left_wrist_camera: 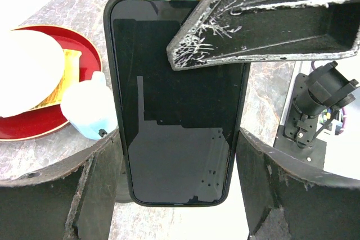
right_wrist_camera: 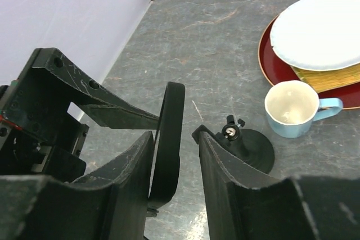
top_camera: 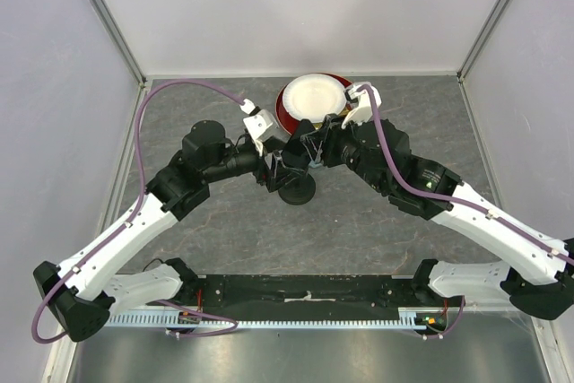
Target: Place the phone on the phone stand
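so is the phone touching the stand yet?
Apart. Right wrist view: the phone sits edge-on; one jaw and a strip of table separate it from the phone stand.

top cam overhead, whole table (top_camera: 359,221); both wrist cams close on same phone (left_wrist_camera: 177,139), face-on vs edge-on

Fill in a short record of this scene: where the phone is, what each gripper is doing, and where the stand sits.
phone: upright in the air, not on the stand
left gripper: gripping the phone by its long edges
right gripper: open, straddling the phone, gap showing on one side
stand: on the table, bare, near the blue mug
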Action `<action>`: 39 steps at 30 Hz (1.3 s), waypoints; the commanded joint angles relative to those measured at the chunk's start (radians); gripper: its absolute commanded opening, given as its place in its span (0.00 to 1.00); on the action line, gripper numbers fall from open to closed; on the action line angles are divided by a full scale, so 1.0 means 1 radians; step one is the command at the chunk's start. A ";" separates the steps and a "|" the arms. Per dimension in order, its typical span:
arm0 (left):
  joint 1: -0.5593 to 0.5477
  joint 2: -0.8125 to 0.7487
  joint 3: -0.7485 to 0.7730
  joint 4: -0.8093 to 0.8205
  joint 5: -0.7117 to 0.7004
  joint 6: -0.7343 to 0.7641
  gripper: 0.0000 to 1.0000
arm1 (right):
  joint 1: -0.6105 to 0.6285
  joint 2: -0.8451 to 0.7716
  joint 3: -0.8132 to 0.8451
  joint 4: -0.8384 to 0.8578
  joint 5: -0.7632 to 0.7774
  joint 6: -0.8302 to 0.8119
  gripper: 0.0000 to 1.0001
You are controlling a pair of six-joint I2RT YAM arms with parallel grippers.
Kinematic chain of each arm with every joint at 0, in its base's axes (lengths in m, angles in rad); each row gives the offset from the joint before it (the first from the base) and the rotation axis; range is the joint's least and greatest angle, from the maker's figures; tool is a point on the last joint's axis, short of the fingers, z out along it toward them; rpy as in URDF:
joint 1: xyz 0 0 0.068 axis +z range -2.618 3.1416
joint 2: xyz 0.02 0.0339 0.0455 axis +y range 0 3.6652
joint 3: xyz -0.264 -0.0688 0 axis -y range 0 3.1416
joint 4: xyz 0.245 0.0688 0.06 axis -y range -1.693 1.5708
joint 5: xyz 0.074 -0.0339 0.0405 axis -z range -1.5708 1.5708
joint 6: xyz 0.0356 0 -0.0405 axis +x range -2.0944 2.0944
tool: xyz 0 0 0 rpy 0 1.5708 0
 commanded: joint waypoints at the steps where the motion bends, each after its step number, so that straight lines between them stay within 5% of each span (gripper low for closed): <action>1: -0.025 -0.014 0.017 0.077 0.010 0.056 0.02 | -0.016 -0.026 -0.023 0.074 -0.064 0.036 0.43; 5: -0.040 -0.016 0.017 0.064 -0.015 0.068 0.02 | -0.021 -0.012 -0.021 0.076 -0.090 0.040 0.34; 11: -0.051 -0.022 0.023 0.057 -0.041 0.072 0.02 | -0.021 -0.053 -0.055 0.082 -0.049 0.043 0.00; 22: -0.052 -0.082 0.003 0.052 -0.213 0.030 0.58 | -0.021 -0.418 -0.368 0.157 0.446 0.013 0.00; 27: -0.051 0.045 0.099 -0.147 -0.362 -0.045 0.60 | -0.023 -0.485 -0.371 0.125 0.509 -0.093 0.00; 31: -0.049 0.125 0.161 -0.320 -0.368 -0.103 0.50 | -0.023 -0.419 -0.310 0.042 0.443 -0.156 0.00; 39: -0.049 0.041 0.027 -0.232 -0.414 -0.073 0.57 | -0.023 -0.362 -0.308 0.053 0.190 -0.203 0.00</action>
